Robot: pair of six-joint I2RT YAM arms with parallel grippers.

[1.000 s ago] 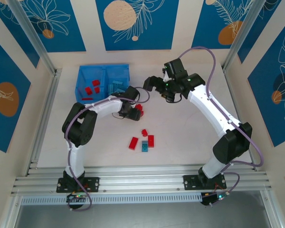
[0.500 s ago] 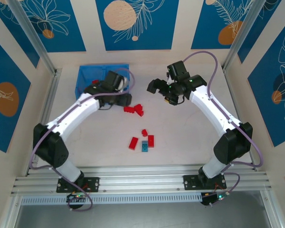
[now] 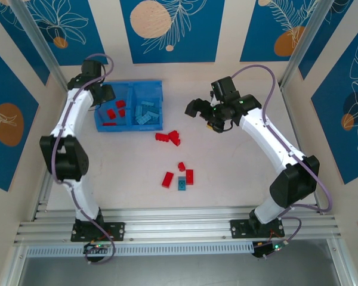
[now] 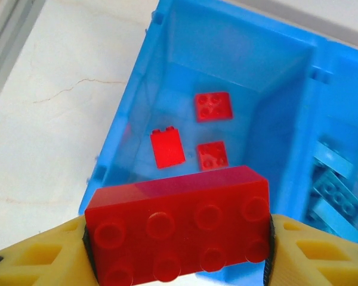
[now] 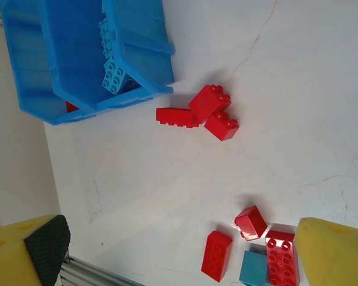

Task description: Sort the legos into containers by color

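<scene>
Over the tray (image 4: 140,119), left bay (image 4: 227,65): one red brick (image 4: 178,229) hangs clamped in the left pincer (image 4: 178,253), with yellow fingers (image 4: 30,259) pressed on its two short ends.
Left arm: stretched far up the left edge of the worktop (image 3: 227,173), wrist bent down toward the tray's far-left corner.
Right arm: arched from its base toward the middle. The right pincer (image 3: 194,108) points left, above bare worktop to the right of the tray.
Right pincer state: spread wide, nothing between its pads.
Cut off: the held brick's near edge runs off the bottom of the left wrist view. The right bay (image 4: 340,89) runs off that view's right side.
Brick axis: long axis side to side, finger to finger, right end a little higher. Its studs, two rows of four, face the wrist camera.
In the left bay: red pieces (image 3: 115,111).
In the right bay: light blue pieces (image 3: 146,113).
Near cluster: three red ones (image 3: 169,137) touching, just off the tray's near-right corner.
Far group: three red (image 3: 167,179) and one blue (image 3: 182,185), closer to the arm bases.
</scene>
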